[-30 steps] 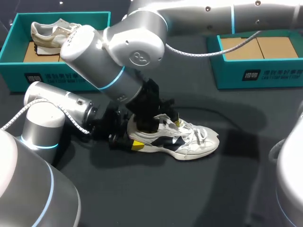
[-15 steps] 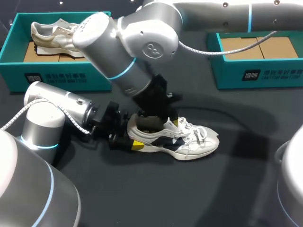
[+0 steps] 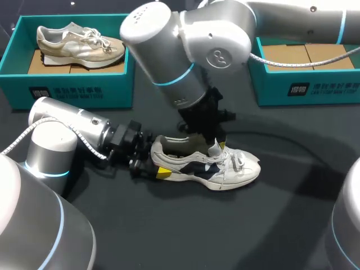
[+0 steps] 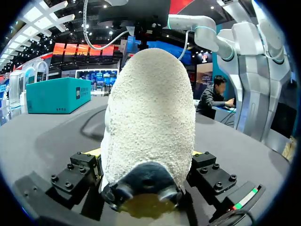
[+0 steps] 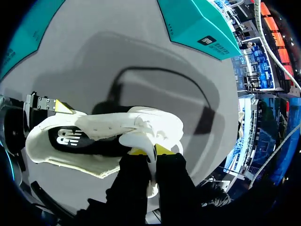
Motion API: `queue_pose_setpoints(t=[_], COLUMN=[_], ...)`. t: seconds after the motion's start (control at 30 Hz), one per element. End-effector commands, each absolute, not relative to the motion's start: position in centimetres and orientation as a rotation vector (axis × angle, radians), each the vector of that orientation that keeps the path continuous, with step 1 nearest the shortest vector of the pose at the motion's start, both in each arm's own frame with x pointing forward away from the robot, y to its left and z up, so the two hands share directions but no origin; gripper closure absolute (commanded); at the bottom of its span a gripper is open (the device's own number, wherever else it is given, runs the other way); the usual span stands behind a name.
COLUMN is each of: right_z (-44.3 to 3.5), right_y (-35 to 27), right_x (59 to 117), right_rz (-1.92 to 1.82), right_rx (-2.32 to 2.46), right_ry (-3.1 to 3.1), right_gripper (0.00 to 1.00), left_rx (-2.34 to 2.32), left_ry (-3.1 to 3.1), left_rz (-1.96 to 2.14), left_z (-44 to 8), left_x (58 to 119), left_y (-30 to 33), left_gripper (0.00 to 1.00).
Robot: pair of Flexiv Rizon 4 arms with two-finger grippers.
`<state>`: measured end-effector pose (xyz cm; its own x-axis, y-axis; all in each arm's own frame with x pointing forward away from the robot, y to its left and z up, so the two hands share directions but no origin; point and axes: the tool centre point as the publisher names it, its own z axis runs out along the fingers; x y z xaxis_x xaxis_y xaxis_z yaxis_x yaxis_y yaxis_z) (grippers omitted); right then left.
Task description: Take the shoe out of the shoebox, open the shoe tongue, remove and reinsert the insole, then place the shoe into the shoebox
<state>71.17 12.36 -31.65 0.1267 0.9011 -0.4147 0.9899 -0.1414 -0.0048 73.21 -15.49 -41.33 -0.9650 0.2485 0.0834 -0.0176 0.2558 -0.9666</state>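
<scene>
A white sneaker with dark side panels (image 3: pixel 228 169) lies on the dark table, toe pointing right. My left gripper (image 3: pixel 151 167) has its fingers on both sides of the heel and holds it; in the left wrist view the heel (image 4: pixel 150 108) fills the space between the fingers (image 4: pixel 83 170). From above, my right gripper (image 3: pixel 216 147) is shut on the shoe tongue (image 5: pixel 141 139), and its yellow tips (image 5: pixel 150 151) pinch the white flap. The dark insole (image 5: pixel 66 139) shows inside the shoe mouth.
A teal shoebox (image 3: pixel 73 90) at the back left holds a beige sneaker (image 3: pixel 79 42). A second teal shoebox (image 3: pixel 304 84) at the back right shows only its cardboard bottom. A cable from the right arm hangs over that box.
My right gripper has shut on the tongue and moved right and up out of the shoe mouth, which now shows. The left gripper and shoe have stayed in place.
</scene>
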Motion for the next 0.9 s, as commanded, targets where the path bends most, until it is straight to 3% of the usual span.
queue_pose_setpoints(t=[0.03, 0.47, 0.63, 0.77, 0.9], right_z=[-31.9, -32.8, -33.4, -33.8, -34.1], right_y=[10.7, 8.3, 7.4, 6.7, 5.6], right_x=[70.7, 70.6, 70.6, 70.6, 70.5], right_rz=[-0.184, -0.155, -0.161, -0.162, -0.163], right_rx=[2.399, 2.338, 2.322, 2.309, 2.301], right_ry=[1.776, 1.909, 1.924, 1.931, 1.934], right_gripper=[1.0, 1.0, 0.71, 0.56, 0.52], left_rx=[-0.216, -0.216, -0.216, -0.216, -0.216], left_ry=[-2.307, -2.307, -2.307, -2.307, -2.307], left_rz=[1.779, 1.779, 1.779, 1.779, 1.779], left_z=[-41.7, -41.7, -41.7, -41.7, -41.7], left_x=[73.5, 73.5, 73.5, 73.5, 73.5], left_y=[-15.4, -15.4, -15.4, -15.4, -15.4], left_gripper=[1.0, 1.0, 1.0, 1.0, 1.0])
